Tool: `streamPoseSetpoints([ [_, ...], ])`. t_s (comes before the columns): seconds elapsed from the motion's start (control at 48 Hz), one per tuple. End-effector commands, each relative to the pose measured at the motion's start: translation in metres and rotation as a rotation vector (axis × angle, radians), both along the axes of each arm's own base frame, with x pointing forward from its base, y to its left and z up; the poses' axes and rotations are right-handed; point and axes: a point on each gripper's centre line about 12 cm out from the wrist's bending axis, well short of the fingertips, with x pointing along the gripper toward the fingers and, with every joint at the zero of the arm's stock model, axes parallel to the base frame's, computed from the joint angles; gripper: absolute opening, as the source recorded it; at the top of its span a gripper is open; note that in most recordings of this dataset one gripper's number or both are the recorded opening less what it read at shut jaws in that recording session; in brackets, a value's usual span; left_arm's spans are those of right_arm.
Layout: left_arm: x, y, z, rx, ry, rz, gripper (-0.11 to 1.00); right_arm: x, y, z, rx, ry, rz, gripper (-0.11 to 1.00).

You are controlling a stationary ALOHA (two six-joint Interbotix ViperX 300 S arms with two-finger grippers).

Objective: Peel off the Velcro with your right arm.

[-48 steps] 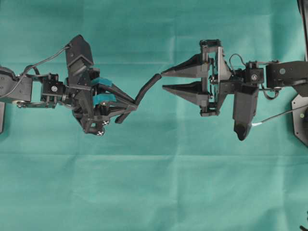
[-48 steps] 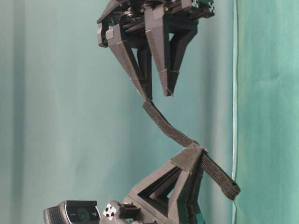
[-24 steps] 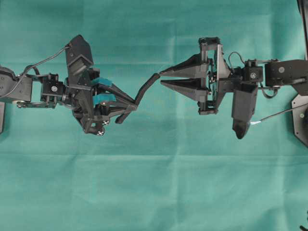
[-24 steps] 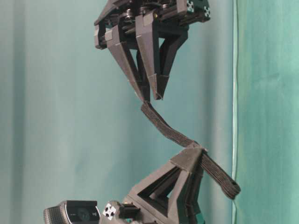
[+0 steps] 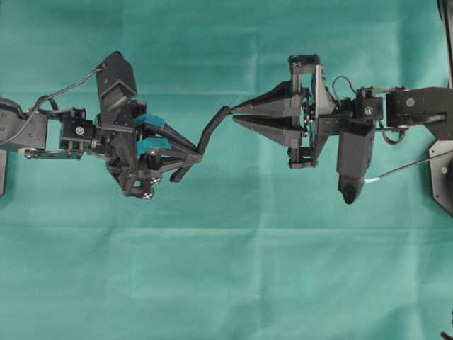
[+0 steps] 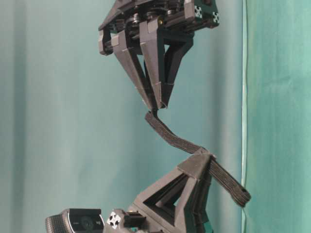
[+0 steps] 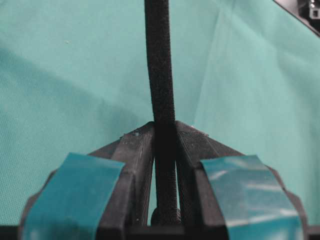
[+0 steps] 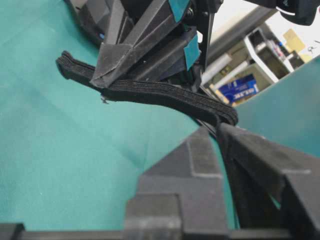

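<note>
The Velcro is a thin black strip held in the air over the green cloth. My left gripper, the one with teal tape, is shut on its middle. In the left wrist view the strip runs up from between the closed fingers, with its small knob at their base. My right gripper has its plain dark fingers drawn together on the strip's far end. From table level its tips meet right at the top of the strip. The right wrist view shows the strip ending at my fingertips.
Green cloth covers the whole table. The strip's free tail hangs past the left gripper. A webcam sits low in the table-level view. Shelves with clutter stand beyond the table. A light grey base plate lies at the right edge.
My right gripper's fingers have closed from a small gap onto the strip's end and shifted slightly left. The left gripper and its hold have not moved.
</note>
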Motion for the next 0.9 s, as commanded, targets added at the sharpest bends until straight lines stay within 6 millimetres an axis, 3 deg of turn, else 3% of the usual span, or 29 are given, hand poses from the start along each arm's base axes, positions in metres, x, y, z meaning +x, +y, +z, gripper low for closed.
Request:
streamPoseSetpoints([
  [0.0, 0.0021, 0.0012, 0.0098, -0.001, -0.035, 0.004, 0.10, 0.0034, 0.0008, 0.0108, -0.005, -0.037, 0.006, -0.06],
  [0.875, 0.0026, -0.0031, 0.0098, -0.002, -0.035, -0.007, 0.10, 0.0101, -0.0001, 0.0114, 0.000, -0.042, 0.007, -0.06],
])
